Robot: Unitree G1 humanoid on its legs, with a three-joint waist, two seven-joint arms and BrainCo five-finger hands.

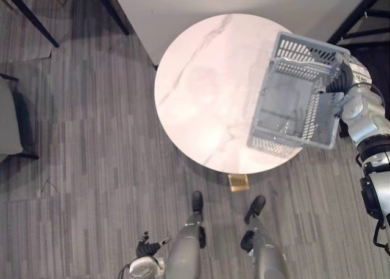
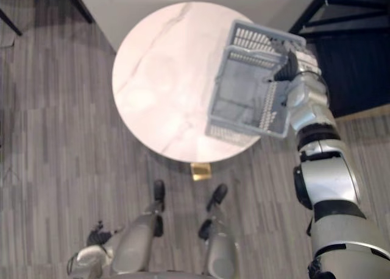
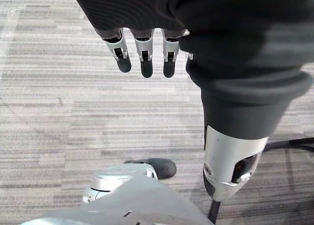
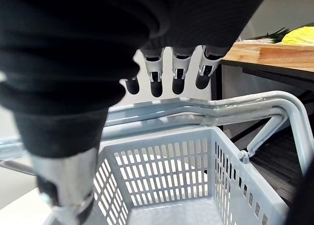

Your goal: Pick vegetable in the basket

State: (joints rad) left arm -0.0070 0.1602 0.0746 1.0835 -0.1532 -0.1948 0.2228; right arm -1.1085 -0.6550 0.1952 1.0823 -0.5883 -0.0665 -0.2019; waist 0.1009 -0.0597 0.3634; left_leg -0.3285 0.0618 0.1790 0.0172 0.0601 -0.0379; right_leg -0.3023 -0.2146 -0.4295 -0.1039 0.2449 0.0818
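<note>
An empty grey plastic basket (image 1: 304, 50) hangs tilted over the right edge of the round white marble table (image 1: 201, 90). My right hand (image 1: 340, 78) is at the basket's far right side, its fingers (image 4: 179, 72) open over the two grey handles (image 4: 196, 109) that run just under them. Past the basket, a yellow-green leafy vegetable (image 4: 300, 35) lies on a wooden top (image 4: 265, 53). Low beside my leg hangs my left hand (image 1: 146, 248), fingers (image 3: 142, 48) relaxed above the floor and holding nothing.
A white wall or panel (image 1: 183, 11) stands behind the table. A dark metal frame (image 1: 359, 20) is at the back right, by the basket. Dark chair legs (image 1: 30, 17) stand at the back left on grey striped flooring (image 1: 85, 157).
</note>
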